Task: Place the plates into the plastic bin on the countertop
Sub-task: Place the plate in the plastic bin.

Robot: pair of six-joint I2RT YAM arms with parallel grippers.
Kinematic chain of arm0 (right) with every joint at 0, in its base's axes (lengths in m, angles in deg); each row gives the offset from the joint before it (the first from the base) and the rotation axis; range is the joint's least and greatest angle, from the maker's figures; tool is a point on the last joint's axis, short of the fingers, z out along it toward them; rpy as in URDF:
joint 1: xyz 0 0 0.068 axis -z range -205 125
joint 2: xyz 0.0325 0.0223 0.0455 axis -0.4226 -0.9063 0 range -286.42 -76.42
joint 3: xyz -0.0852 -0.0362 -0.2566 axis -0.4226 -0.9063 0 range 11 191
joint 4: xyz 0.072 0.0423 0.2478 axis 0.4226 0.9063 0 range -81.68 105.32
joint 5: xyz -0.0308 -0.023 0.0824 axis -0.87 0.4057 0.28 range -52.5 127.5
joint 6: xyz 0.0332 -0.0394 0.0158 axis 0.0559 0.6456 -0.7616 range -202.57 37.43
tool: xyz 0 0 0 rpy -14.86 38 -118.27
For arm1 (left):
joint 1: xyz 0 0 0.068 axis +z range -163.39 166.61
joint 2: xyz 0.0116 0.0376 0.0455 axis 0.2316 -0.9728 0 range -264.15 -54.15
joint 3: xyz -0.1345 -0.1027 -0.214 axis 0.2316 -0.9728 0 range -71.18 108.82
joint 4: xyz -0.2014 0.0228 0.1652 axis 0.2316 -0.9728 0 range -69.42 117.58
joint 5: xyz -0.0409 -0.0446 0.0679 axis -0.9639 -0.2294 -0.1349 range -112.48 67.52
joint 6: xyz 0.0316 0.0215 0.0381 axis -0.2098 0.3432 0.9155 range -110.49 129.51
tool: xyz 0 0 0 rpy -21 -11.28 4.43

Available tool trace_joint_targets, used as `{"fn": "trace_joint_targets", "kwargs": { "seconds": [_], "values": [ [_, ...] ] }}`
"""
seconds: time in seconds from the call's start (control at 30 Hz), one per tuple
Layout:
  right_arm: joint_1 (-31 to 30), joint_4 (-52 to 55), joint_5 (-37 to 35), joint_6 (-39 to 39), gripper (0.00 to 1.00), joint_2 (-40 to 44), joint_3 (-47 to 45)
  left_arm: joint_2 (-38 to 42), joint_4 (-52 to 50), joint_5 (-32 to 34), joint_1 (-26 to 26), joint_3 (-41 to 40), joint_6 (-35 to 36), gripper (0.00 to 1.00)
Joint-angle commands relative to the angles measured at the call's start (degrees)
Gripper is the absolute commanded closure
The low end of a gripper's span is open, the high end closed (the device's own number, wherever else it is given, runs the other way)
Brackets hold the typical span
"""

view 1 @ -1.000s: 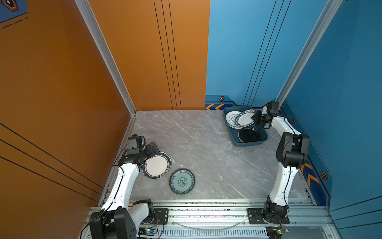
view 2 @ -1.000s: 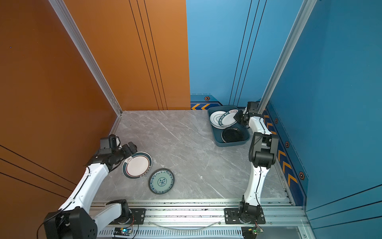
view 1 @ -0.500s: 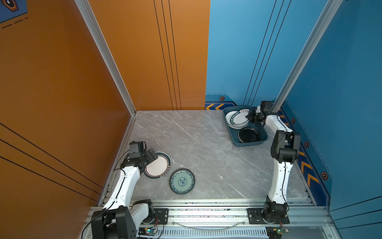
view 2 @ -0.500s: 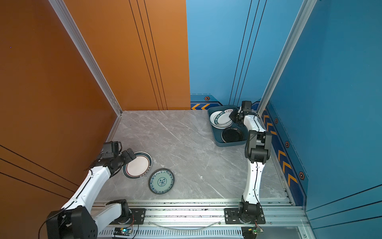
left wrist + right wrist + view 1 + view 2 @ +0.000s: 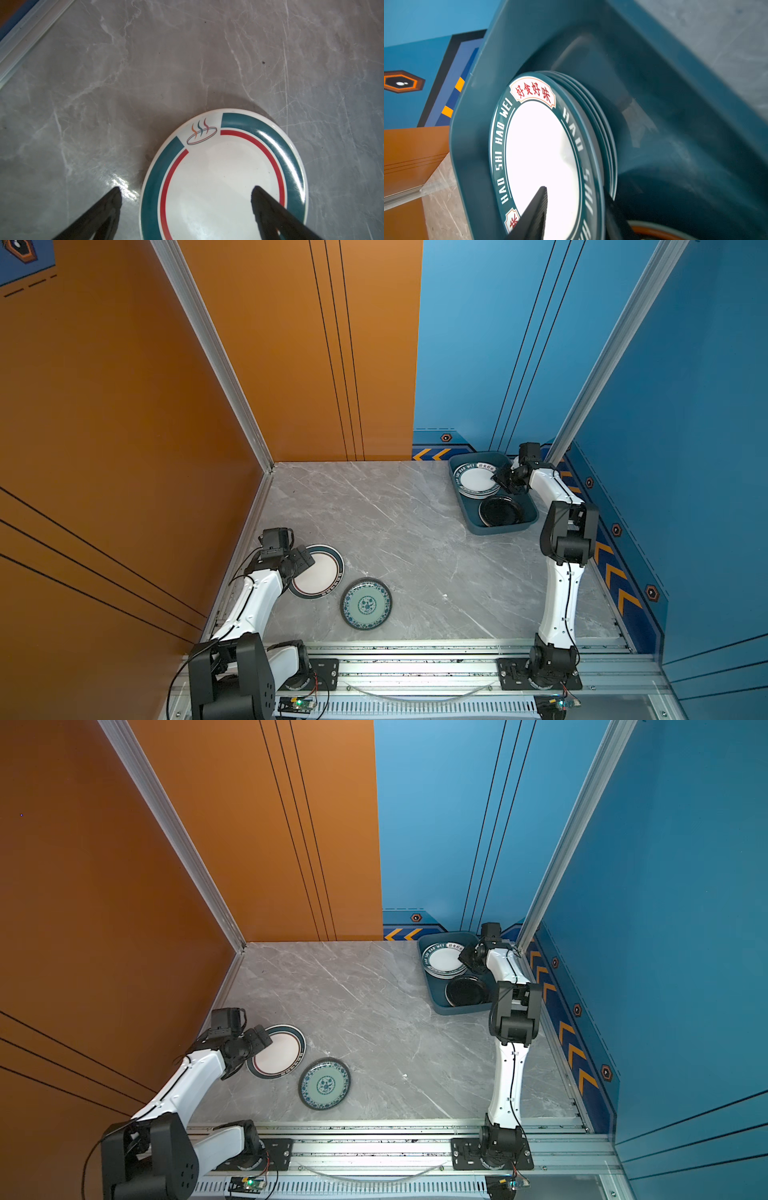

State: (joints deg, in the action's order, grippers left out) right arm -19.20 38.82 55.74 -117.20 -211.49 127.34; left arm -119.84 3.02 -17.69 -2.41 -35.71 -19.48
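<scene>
The dark teal plastic bin (image 5: 505, 529) (image 5: 457, 1009) stands at the countertop's (image 5: 415, 551) far right corner. In it lie a stack of green-rimmed white plates (image 5: 476, 480) (image 5: 442, 960) (image 5: 542, 145) and a black plate (image 5: 500, 511) (image 5: 467, 991). My right gripper (image 5: 500, 481) (image 5: 467, 960) (image 5: 574, 192) is open, its fingers either side of the top plate's rim. Near the left wall, my left gripper (image 5: 298, 563) (image 5: 257, 1044) (image 5: 186, 191) is open astride the rim of a white plate with green rim and red ring (image 5: 320, 572) (image 5: 280, 1052) (image 5: 218, 176). A teal floral plate (image 5: 366, 603) (image 5: 324, 1083) lies beside it.
An orange wall with an aluminium floor strip (image 5: 27, 35) runs close to the left of the left gripper. Blue walls stand close behind and to the right of the bin. The arms' mounting rail (image 5: 415, 659) runs along the front edge.
The right gripper has laid its tilted plate flat on the stack in the bin and opened its jaws. The left gripper has shifted slightly along the plate's left rim, still open.
</scene>
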Motion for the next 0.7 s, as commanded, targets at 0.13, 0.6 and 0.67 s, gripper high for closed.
{"fn": "trace_joint_targets", "kwargs": {
  "seconds": [0.13, 0.6, 0.67],
  "values": [
    [-0.96, 6.15, -6.35, 4.44, 0.52, 0.99, 2.27, -0.12, 0.19, 1.27, 0.55, -0.80, -0.02, 0.02],
    [-3.62, 8.92, -14.09, 9.65, 0.44, 13.72, -3.53, -0.40, -2.16, 4.57, 0.38, -0.74, 0.54, 0.02],
    [-4.17, 7.45, -14.13, 9.89, 0.39, 18.75, -7.71, -0.94, -1.76, 4.42, 0.66, -0.88, 0.43, 0.02]
  ]
}}
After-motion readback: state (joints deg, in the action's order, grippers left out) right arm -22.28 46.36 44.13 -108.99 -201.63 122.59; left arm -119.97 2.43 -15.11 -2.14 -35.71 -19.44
